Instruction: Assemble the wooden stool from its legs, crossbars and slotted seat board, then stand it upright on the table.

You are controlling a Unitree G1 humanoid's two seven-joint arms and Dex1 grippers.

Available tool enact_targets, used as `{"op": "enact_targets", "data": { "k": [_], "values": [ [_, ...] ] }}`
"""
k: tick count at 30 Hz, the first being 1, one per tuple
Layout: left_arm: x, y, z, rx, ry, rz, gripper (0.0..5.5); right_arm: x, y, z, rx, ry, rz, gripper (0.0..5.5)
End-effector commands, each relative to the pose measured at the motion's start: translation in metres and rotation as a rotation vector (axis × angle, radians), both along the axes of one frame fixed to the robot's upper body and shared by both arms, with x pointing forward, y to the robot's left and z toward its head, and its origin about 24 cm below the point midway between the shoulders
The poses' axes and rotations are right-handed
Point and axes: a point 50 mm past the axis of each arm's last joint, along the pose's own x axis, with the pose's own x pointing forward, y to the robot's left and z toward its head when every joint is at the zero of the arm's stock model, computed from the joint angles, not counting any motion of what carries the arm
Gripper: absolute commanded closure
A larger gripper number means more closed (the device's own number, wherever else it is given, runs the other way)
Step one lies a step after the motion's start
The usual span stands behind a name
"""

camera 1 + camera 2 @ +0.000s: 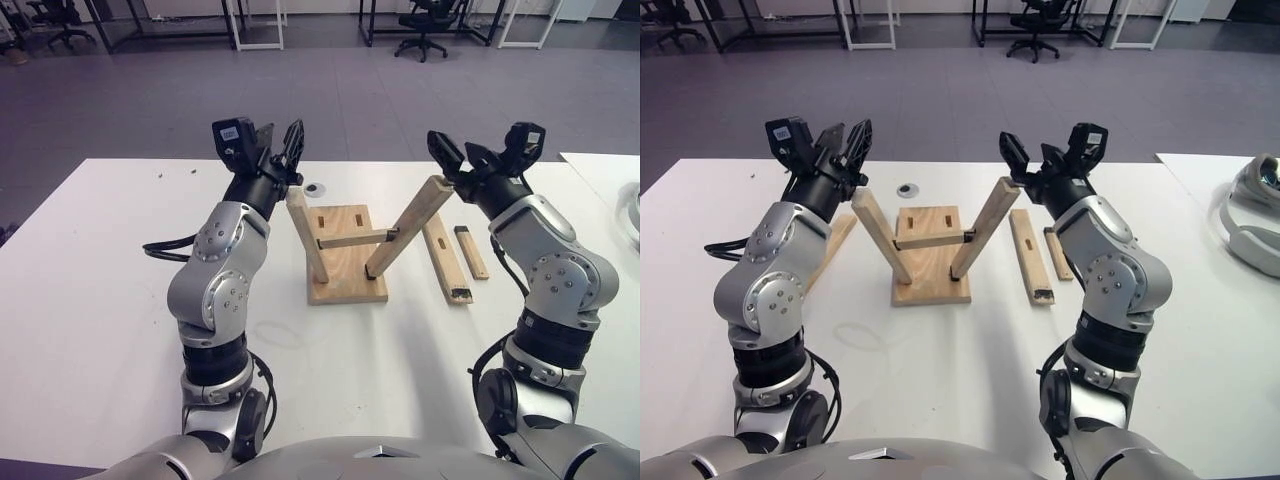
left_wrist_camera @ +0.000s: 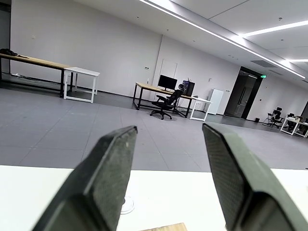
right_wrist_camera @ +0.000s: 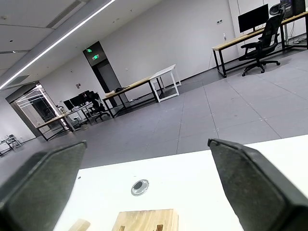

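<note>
Left leg (image 1: 308, 235), right leg (image 1: 410, 228) slotted in seat board (image 1: 345, 275), crossbar (image 1: 355, 239) joining. Spare leg (image 1: 445, 262), short bar (image 1: 471, 252) lie right of seat board. Left claw (image 1: 283, 137), right claw (image 1: 452, 150) gape empty. Roughly half done.

With both arms bent and reaching forward, I hold my left gripper (image 1: 283, 140) and right gripper (image 1: 460, 157) raised, the left part open, the right wide open.

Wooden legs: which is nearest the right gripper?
The right-leaning pale wooden leg in the slotted seat board, top by the right gripper. The other standing leg leans left; the loose leg lies flat.
</note>
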Motion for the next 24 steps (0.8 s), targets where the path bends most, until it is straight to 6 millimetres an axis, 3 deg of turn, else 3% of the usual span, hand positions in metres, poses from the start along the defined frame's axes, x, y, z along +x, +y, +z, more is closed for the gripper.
{"op": "enact_targets", "data": {
  "k": [1,6,10,13,15,19,24],
  "values": [
    [0.002,-0.007,-0.027,0.056,0.104,-0.024,2.98,-0.007,0.006,-0.022,-0.061,0.103,0.032,0.78],
    [-0.004,-0.026,-0.034,0.044,0.111,-0.075,2.98,-0.008,0.008,-0.031,-0.109,0.135,0.008,0.78],
    [-0.008,-0.045,-0.032,0.032,0.098,-0.145,2.98,-0.001,0.034,-0.037,-0.128,0.18,0.038,0.78],
    [-0.003,-0.046,-0.038,0.029,0.126,-0.138,2.98,-0.013,0.057,-0.057,-0.2,0.264,0.129,0.78],
    [0.002,-0.043,-0.041,0.027,0.135,-0.124,2.98,-0.018,0.061,-0.067,-0.231,0.3,0.148,0.78],
    [0.006,-0.033,-0.035,0.018,0.104,-0.09,2.98,-0.013,0.051,-0.059,-0.202,0.258,0.094,0.78],
    [0.005,-0.018,0.01,-0.037,-0.082,-0.108,2.98,0.002,0.03,-0.01,-0.088,0.007,0.003,0.78]
  ]
}}
